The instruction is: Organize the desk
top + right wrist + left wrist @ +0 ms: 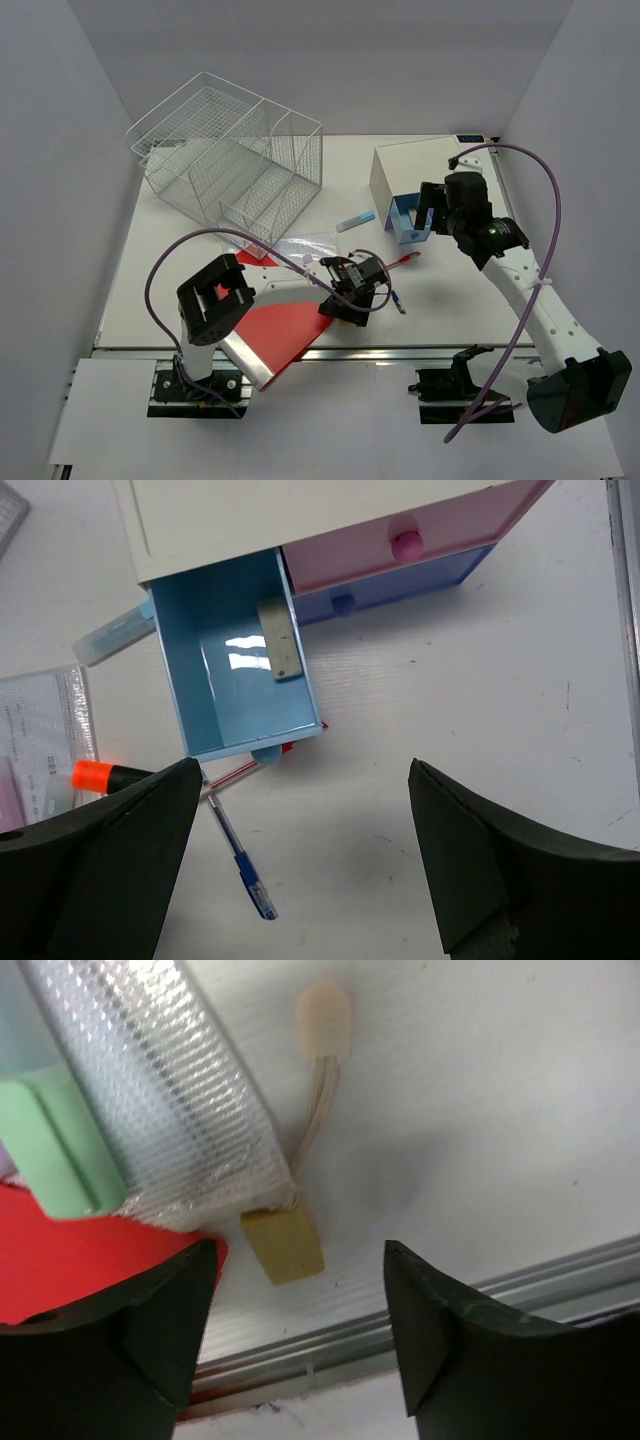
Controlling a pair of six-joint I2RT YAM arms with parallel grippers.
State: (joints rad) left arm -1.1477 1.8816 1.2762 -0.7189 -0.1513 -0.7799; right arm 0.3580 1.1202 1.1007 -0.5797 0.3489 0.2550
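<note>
The desk (460,300) is a white tabletop with a metal rail (520,1275) along its front edge. My left gripper (342,308) is open and empty, low over the front middle; in the left wrist view (300,1330) its jaws stand just short of a small yellow block (283,1245). Beside the block lie a clear plastic packet (170,1090) and a red folder (70,1260). My right gripper (430,212) is open and empty above the open light-blue drawer (240,650) of a white drawer box (415,170); a small grey plate (280,640) lies in that drawer.
A wire basket organizer (230,160) stands at the back left. A blue pen (240,860) and a red pen (235,772) lie in front of the drawer. A pale blue tube (355,222) and an orange-capped marker (95,775) lie to its left. The pink drawer (400,540) is shut.
</note>
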